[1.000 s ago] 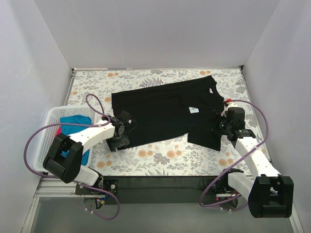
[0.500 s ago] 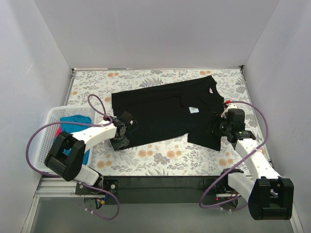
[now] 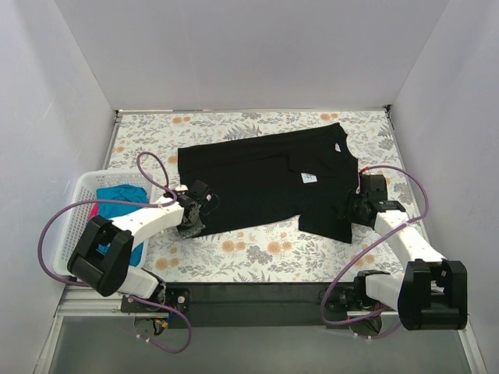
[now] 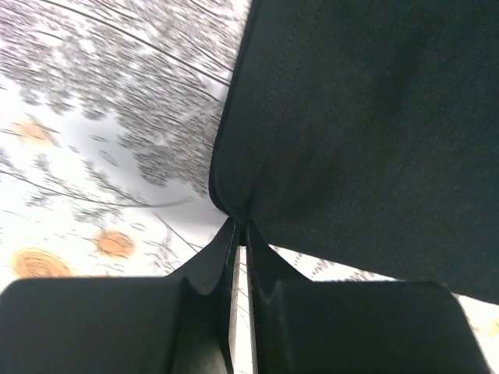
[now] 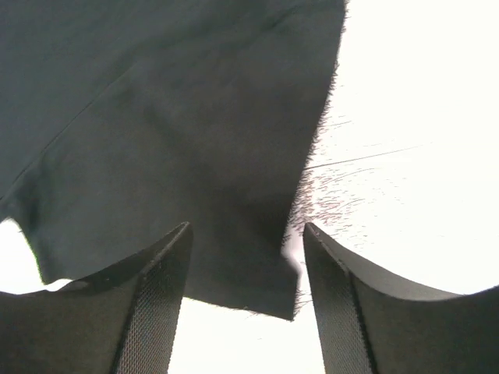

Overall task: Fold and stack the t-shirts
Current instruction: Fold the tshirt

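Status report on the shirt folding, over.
Left fingers shut on the black shirt at its near-left edge. Right fingers open over its sleeve edge, not gripping. Teal shirt in the basket. Nothing blocking.

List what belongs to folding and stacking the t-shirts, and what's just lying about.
Job:
black t-shirt
teal-blue t-shirt and pink-red cloth, both in the white basket
left gripper, shut on the black t-shirt's edge
right gripper, open over its corner

Lying about:
white basket
floral tabletop
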Action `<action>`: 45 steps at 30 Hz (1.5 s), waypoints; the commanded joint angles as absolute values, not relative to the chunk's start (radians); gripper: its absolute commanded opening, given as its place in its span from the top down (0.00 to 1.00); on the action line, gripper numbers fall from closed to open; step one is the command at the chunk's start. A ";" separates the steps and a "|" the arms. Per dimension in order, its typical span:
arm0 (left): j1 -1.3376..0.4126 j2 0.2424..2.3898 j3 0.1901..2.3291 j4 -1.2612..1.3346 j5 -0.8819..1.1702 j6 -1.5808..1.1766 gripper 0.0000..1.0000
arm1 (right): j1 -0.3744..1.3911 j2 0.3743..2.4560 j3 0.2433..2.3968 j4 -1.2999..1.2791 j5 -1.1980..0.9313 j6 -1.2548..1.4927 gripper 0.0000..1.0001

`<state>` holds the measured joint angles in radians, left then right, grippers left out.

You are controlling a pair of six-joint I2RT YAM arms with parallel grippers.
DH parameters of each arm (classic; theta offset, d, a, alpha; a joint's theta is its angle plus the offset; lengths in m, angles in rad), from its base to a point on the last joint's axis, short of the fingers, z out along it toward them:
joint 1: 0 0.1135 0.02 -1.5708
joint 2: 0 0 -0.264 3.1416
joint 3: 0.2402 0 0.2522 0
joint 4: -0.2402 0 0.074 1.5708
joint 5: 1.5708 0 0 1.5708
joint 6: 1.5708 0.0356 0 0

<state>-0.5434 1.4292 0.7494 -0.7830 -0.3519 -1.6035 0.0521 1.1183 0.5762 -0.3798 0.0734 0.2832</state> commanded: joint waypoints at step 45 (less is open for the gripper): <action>-0.391 1.347 0.716 -0.689 -0.371 -1.473 1.00 | -0.138 1.540 0.795 -0.173 -0.089 0.221 0.53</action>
<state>-0.3958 1.3762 0.7151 -0.7017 -0.3546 -1.4769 -0.1318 1.5265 0.7753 -0.2035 -0.0612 0.2317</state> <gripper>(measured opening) 0.022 0.468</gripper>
